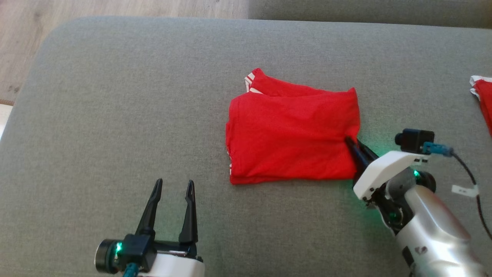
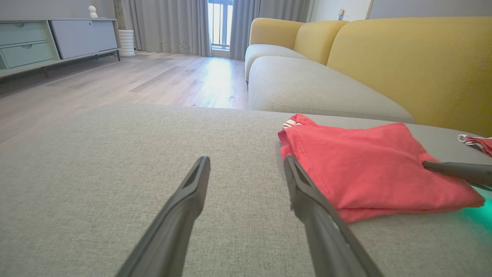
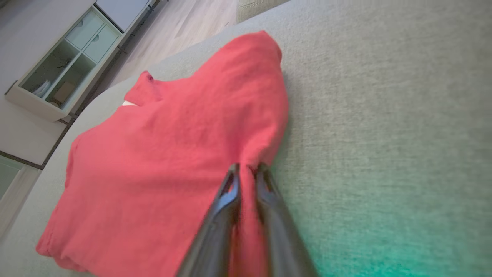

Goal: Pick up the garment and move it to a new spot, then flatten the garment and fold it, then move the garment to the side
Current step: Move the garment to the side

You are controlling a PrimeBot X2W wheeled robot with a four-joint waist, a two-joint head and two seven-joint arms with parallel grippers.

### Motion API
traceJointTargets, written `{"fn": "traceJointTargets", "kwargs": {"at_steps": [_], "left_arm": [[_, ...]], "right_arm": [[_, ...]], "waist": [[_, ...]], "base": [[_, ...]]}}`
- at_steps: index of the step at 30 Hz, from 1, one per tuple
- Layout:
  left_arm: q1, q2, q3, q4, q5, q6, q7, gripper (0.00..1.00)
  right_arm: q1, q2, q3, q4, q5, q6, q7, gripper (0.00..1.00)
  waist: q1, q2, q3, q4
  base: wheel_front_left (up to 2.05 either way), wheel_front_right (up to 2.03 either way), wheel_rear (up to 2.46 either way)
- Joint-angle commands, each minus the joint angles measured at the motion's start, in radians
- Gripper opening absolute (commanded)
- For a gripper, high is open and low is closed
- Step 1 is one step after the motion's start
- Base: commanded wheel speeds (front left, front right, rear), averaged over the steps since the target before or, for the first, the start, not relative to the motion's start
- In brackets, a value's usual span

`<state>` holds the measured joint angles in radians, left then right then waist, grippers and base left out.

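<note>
Head view: folded red garment lies mid-way across the grey seat. The right hand pinches its right edge. The right wrist view shows what the head view cannot: cloth clamped between the closed fingers.

Left hand at 7 o'clock of the garment, spread, holding nothing.

Left wrist view adds yellow sofa and sideboard beyond.

Second red garment at 3 o'clock, well apart.

Count: two garments, two hands.
</note>
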<state>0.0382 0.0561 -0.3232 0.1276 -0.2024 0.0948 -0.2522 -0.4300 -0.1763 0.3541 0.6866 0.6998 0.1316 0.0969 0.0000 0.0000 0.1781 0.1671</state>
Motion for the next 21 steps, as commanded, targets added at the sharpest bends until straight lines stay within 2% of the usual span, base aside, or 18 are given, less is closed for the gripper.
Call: {"fn": "traceJointTargets", "kwargs": {"at_steps": [1, 6, 11, 19, 21], "left_arm": [[-0.041, -0.006, 0.024, -0.024, -0.006, 0.008, -0.01, 1.0], [-0.04, -0.006, 0.025, -0.028, -0.007, 0.011, -0.01, 1.0], [-0.056, -0.006, 0.034, -0.036, 0.0, 0.007, -0.01, 1.0], [-0.112, -0.006, 0.042, -0.04, 0.022, -0.016, -0.01, 1.0], [-0.121, -0.006, 0.043, -0.04, 0.026, -0.019, -0.01, 1.0]], "right_arm": [[-0.041, -0.011, 0.024, -0.039, 0.014, -0.001, -0.013, 0.0], [-0.059, -0.075, 0.037, -0.068, 0.03, -0.001, -0.03, 0.0], [-0.095, -0.184, 0.027, -0.115, 0.019, -0.001, -0.015, 0.0], [-0.164, -0.385, -0.072, -0.203, -0.011, -0.001, 0.037, 0.0], [-0.172, -0.408, -0.089, -0.212, -0.015, -0.001, 0.045, 0.0]], "waist": [[0.0, 0.0, 0.0, -0.004], [0.0, 0.0, 0.013, -0.036], [0.0, 0.0, 0.047, -0.097], [0.0, 0.0, 0.123, -0.197], [0.0, 0.0, 0.133, -0.205]], "base": [[0.0, 0.0, 0.0], [0.0, 0.0, 0.0], [0.0, 0.0, 0.0], [0.0, 0.0, 0.0], [0.0, 0.0, 0.0]]}}
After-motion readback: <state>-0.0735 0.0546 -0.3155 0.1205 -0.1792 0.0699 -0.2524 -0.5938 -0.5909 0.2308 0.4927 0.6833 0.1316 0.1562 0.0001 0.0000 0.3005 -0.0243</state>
